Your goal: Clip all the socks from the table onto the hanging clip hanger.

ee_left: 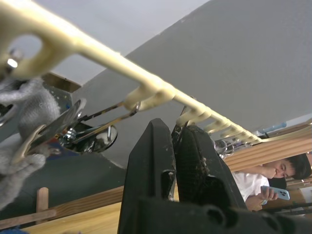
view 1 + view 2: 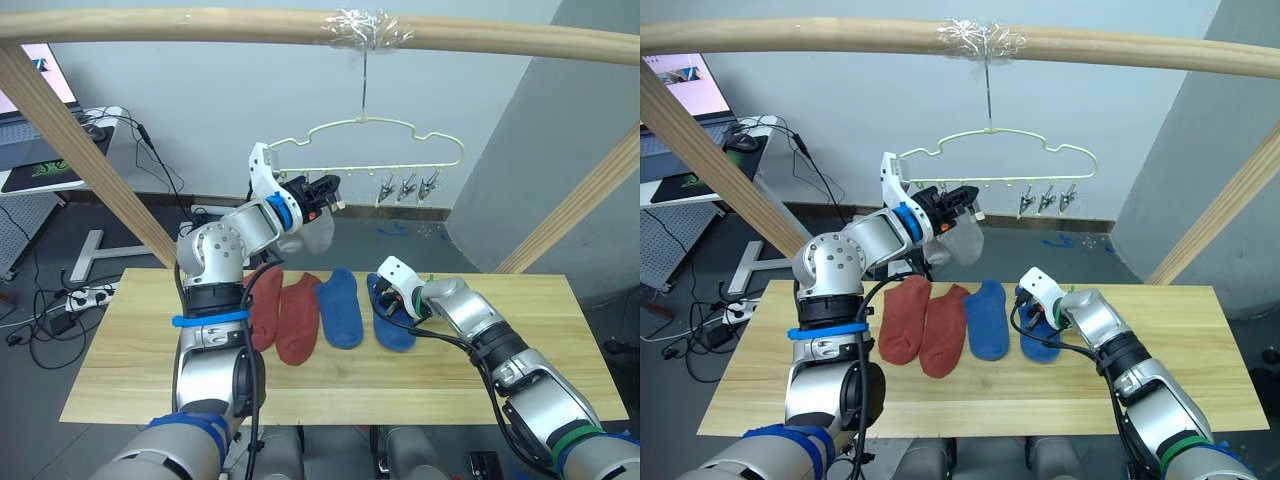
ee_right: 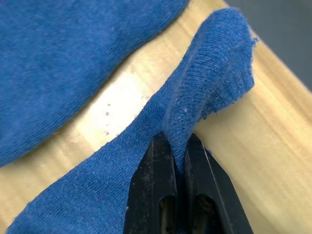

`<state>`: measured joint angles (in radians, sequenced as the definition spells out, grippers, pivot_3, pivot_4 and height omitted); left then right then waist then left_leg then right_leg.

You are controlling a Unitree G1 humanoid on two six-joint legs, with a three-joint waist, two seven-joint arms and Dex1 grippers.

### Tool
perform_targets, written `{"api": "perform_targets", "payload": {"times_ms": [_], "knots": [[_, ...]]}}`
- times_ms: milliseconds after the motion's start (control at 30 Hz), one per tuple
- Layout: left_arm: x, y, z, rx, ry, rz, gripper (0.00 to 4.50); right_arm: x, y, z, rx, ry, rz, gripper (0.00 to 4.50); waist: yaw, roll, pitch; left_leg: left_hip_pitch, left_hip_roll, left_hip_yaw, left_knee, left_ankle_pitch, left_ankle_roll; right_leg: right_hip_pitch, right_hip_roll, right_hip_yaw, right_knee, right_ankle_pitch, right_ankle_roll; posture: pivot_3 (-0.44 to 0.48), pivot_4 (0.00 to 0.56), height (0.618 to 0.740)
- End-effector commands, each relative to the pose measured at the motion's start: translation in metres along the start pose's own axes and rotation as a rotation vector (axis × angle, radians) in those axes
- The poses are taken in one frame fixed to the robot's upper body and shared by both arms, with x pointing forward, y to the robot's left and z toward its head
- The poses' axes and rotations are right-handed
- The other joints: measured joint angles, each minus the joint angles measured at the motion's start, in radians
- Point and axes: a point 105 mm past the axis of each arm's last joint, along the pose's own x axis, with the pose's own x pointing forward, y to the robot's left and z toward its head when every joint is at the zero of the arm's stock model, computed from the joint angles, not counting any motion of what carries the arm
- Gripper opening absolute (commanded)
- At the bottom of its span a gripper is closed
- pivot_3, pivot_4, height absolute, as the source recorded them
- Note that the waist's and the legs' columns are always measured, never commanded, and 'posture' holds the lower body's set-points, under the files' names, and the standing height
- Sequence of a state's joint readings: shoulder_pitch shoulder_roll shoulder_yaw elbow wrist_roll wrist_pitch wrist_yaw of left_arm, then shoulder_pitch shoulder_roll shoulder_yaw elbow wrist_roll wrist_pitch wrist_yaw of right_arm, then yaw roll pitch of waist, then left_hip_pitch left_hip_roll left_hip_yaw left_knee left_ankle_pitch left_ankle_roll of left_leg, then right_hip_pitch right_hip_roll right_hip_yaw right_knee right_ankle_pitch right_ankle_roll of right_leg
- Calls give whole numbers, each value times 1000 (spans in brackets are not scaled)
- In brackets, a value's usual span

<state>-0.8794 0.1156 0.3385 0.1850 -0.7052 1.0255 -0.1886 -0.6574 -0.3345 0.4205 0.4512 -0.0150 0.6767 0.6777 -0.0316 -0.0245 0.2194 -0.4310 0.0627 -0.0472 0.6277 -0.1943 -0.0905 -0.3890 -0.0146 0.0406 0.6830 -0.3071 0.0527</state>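
Two rust-red socks and a blue sock lie side by side on the wooden table. A second blue sock lies to their right. My right gripper is shut on its raised cuff, low over the tabletop. The pale yellow-green clip hanger hangs from the pole. A light grey sock hangs from a metal clip at its left end. My left gripper is up there, shut, its tips just under the hanger bar beside that clip.
A thick wooden pole frame spans the top, with slanted legs at both sides. Three bare clips hang on the hanger's right half. A white desk with a laptop stands at far left. A person sits in the background.
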Motion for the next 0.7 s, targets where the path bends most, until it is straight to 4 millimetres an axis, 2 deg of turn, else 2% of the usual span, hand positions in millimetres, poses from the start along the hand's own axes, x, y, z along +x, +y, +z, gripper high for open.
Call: {"api": "perform_targets", "payload": {"times_ms": [33,167,367,700], "knots": [[2,-10,11,-17,-27,-45,89,-20,2,28,8,-112,5,57,0,0,0,0,0,0,0,0,0,0,0,0,0,0,0,-39,160,740],[3,-8,13,-20,-27,-36,89,-44,11,51,34,-217,25,57,0,0,0,0,0,0,0,0,0,0,0,0,0,0,0,-45,160,740],[5,-8,8,-28,-13,-42,89,-67,27,70,67,-304,84,57,-1,0,0,0,0,0,0,0,0,0,0,0,0,0,0,-55,157,740],[6,-7,7,-48,-8,-43,89,-84,30,99,63,-390,113,57,-4,0,0,0,0,0,1,0,0,0,0,0,1,0,0,-64,157,740]]}}
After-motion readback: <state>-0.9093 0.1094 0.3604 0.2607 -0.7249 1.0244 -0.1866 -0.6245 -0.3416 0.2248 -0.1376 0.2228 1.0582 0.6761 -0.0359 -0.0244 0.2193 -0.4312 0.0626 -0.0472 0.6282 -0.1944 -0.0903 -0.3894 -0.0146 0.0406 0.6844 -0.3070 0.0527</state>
